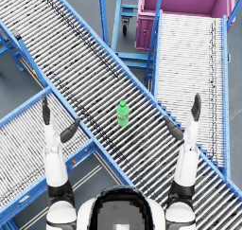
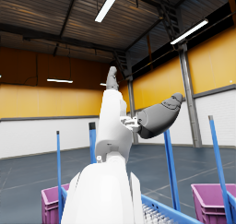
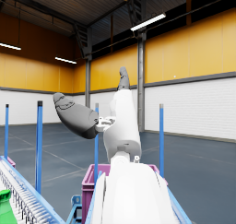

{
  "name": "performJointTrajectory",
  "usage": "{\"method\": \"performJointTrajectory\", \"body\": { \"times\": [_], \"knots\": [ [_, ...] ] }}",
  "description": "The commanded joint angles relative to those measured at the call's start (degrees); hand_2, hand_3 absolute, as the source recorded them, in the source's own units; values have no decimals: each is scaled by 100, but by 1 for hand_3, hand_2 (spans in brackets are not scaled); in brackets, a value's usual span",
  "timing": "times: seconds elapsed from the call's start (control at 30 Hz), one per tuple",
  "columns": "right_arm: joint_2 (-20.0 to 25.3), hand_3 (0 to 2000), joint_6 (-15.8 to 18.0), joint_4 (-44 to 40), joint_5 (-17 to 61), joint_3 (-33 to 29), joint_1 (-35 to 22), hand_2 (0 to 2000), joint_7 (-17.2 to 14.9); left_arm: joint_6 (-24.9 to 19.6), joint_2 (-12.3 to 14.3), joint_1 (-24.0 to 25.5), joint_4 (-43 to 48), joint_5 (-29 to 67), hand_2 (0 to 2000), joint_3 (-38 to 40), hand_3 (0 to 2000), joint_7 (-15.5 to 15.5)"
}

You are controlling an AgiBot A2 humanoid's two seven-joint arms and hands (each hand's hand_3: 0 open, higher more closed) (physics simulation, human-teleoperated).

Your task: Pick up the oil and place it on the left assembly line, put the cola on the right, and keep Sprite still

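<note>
Right now a single green bottle (image 1: 123,113) sits on the wide middle conveyor (image 1: 85,58), which runs on a slant across the head view from upper left to lower right. The bottle appears to stand upright on the rollers, cap up, roughly midway between the two arms and well apart from both. A sliver of its green body also shows at the edge of the right wrist view (image 3: 4,207), beside the blue conveyor rail.

The left robot hand (image 1: 54,127) is raised over the near edge of the left conveyor (image 1: 23,139), fingers straight and thumb spread out to the side, holding nothing. The left wrist view shows the same robot hand (image 2: 124,117) open against the warehouse wall, thumb well away from the fingers.

The right robot hand (image 1: 188,125) mirrors it, held up where the middle conveyor meets the right conveyor (image 1: 189,58). It is open too, thumb splayed toward the bottle and palm empty, as the right wrist view confirms (image 3: 113,119).

Past the far end of the right conveyor stands a pink bin (image 1: 144,32); it is also visible low in the right wrist view (image 3: 90,191).
</note>
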State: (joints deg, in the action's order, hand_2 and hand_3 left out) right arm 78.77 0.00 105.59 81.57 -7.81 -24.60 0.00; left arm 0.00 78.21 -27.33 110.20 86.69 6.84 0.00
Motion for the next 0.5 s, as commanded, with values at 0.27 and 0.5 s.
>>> {"method": "performJointTrajectory", "body": {
  "times": [0.27, 0.5],
  "knots": [
    [-136, 0, 91, -46, -384, 312, 174, 0, -92, 92, -131, 215, -114, -464, 0, -292, 0, 92],
    [-410, 0, 250, -120, -1061, 851, 387, 0, -253, 253, -389, 506, -317, -1284, 0, -805, 0, 252]
  ]
}}
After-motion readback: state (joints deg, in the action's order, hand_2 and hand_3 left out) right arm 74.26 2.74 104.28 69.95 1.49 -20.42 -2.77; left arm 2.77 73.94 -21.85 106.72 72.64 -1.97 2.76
